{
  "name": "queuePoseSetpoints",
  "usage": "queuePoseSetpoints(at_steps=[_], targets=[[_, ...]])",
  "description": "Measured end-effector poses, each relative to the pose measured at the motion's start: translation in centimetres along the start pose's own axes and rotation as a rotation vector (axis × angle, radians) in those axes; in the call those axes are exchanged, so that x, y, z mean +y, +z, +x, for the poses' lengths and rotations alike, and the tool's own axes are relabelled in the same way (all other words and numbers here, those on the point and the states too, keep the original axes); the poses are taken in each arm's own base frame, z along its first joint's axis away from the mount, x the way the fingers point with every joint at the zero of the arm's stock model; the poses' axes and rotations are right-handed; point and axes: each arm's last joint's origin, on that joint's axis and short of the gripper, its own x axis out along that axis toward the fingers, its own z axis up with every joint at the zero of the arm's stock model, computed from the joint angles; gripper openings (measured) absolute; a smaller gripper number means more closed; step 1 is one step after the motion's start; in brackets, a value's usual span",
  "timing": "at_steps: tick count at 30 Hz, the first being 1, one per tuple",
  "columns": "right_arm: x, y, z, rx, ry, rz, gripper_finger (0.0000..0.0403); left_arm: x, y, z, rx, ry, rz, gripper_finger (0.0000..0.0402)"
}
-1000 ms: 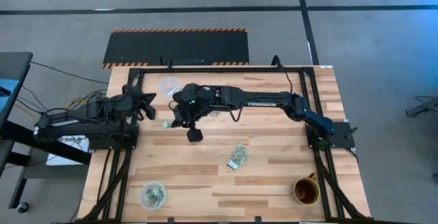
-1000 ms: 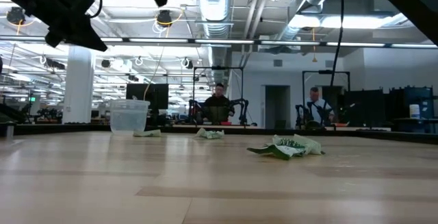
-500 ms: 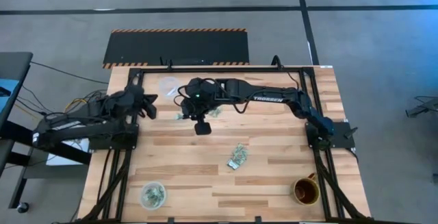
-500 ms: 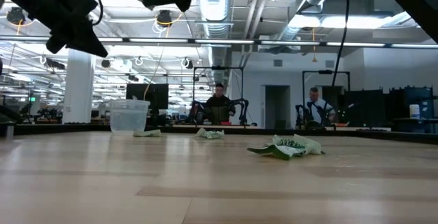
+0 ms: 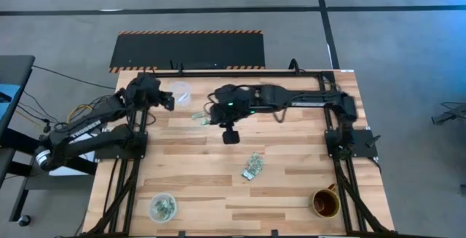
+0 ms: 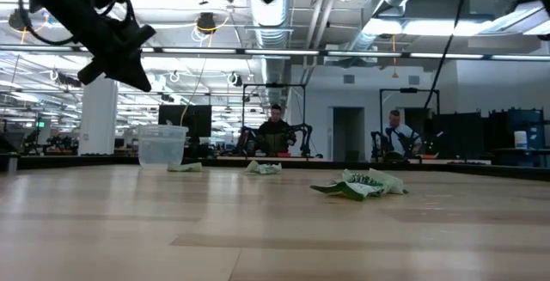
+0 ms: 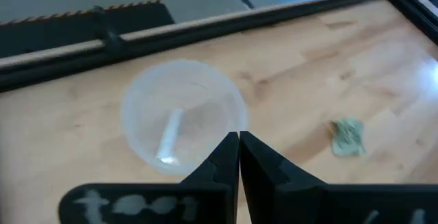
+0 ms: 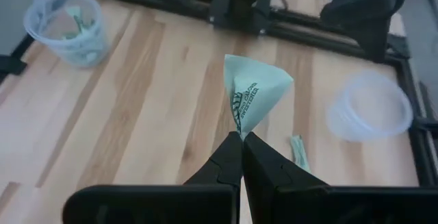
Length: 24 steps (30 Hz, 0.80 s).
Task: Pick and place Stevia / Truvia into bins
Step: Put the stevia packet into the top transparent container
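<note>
The right tool [image 8: 241, 136] is clamped on one pale green packet [image 8: 254, 94], pinched by a corner so the rest fans out beyond the tips. In the high view this tool [image 5: 230, 135] sits over the mid surface [image 5: 291, 194], twd the far side, w/ the arm stretched in from the right.

The left tool [image 7: 239, 136] has its tips together, nothing btwn them, and hovers just beside the far clear cup [image 7: 183, 118], which is empty. In the high view that cup [image 5: 180, 91] sits near the far left corner, the left tool [image 5: 167, 101] right next to it.

Other task items: a loose packet [image 5: 198, 117] lies on the wood btwn the cup and the right tool; a small heap of packets [image 5: 253, 167] lies mid surface; the near cup [image 5: 163, 207], partly filled w/ packets, sits at the near left. A brown mug [image 5: 325, 203] is at the near right. People show in the room behind, far off.

Step in hand, prob.: carry the held packet to a cup and drop it. To do it well:
- bring the packet's free end over the cup mouth, not the rim
- the corner grip looks thin, so move smoothly
- if the far cup is the goal, the left arm crowds it; approach from the open side
- part the tips only once the packet hangs inside the rim
</note>
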Motion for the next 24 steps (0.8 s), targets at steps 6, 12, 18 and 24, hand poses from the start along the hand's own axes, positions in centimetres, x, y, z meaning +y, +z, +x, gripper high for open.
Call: queuePoseSetpoints(at_steps=[6,12,18,24], targets=[[0.6,-3.5,-2.2,-0.070,-0.032,0.068,0.0000,1.3,1.6,1.0,0.016,0.103,-0.056,0.0000],[1.5,-6.8,-3.1,-0.125,-0.045,0.136,0.0000,3.1,2.6,3.2,0.148,0.240,-0.119,0.0000],[2.1,-8.7,-3.0,-0.131,-0.043,0.158,0.0000,4.6,3.9,5.4,0.284,0.299,-0.156,0.0000],[1.7,-10.3,-2.1,-0.120,-0.057,0.181,0.0000,5.4,4.0,8.1,0.438,0.340,-0.173,0.0000]])
